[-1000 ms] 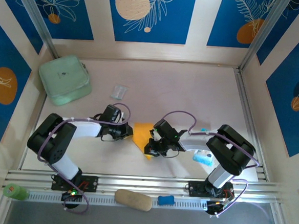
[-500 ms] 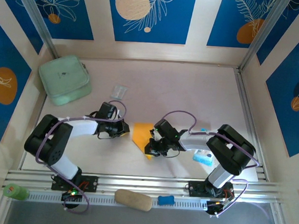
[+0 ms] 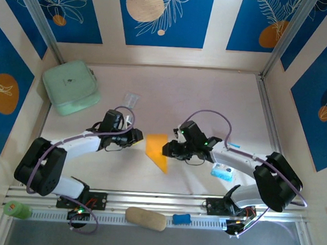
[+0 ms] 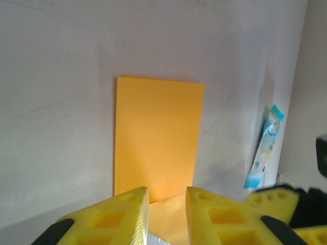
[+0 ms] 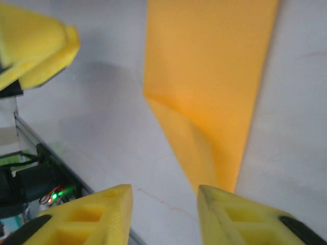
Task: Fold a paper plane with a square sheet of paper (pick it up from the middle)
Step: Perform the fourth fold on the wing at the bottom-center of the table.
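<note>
The square sheet of paper (image 3: 156,147) lies flat on the table, creased to a narrow orange-yellow shape with a point toward the near edge. In the left wrist view the paper (image 4: 156,132) stretches away from my left gripper (image 4: 167,214), whose jaws stand a little apart over its near end with nothing pinched. That left gripper (image 3: 135,138) sits just left of the sheet. My right gripper (image 3: 167,149) is at the sheet's right edge. It is open (image 5: 164,204) over bare table, and the paper's (image 5: 214,76) pointed tip ends beside its right finger.
A mint-green pouch (image 3: 70,86) sits at the back left, with a clear plastic wrapper (image 3: 131,100) near it. A blue-and-white packet (image 3: 223,172) lies under the right forearm. A tan oval lump (image 3: 145,218) rests on the front rail.
Both grippers have opened and let go of the paper. The right gripper has lifted off the sheet's pointed end and moved back. The left gripper has risen. The sheet now lies flat.
</note>
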You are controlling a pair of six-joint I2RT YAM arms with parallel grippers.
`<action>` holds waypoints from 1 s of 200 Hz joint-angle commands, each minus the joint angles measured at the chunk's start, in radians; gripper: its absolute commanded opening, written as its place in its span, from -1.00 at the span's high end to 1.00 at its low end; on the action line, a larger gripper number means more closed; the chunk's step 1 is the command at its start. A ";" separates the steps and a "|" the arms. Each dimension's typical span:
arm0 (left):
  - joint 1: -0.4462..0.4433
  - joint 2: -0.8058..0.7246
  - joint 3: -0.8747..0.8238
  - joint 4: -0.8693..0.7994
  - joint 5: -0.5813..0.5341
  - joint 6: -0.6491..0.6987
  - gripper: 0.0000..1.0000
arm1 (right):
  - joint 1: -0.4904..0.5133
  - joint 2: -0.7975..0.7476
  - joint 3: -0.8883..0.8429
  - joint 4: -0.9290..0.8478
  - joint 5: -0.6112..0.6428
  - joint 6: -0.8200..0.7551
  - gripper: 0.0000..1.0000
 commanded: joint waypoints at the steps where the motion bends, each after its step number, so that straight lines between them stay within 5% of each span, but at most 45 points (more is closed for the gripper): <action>1: -0.008 0.031 -0.010 0.050 0.072 -0.011 0.46 | -0.012 0.023 -0.023 -0.031 0.020 0.015 0.19; 52: -0.008 0.072 0.000 0.069 0.097 -0.017 0.38 | -0.013 0.174 0.060 0.024 -0.041 -0.020 0.21; 79: -0.008 0.077 0.002 0.047 0.091 -0.008 0.37 | -0.016 0.232 0.102 0.028 -0.075 -0.050 0.41; 129: -0.008 0.105 0.023 0.022 0.077 0.000 0.23 | -0.046 0.187 0.066 0.006 -0.091 -0.092 0.84; 200: -0.009 0.185 0.089 0.084 0.145 -0.042 -0.08 | -0.120 0.123 0.014 0.071 -0.214 -0.139 0.89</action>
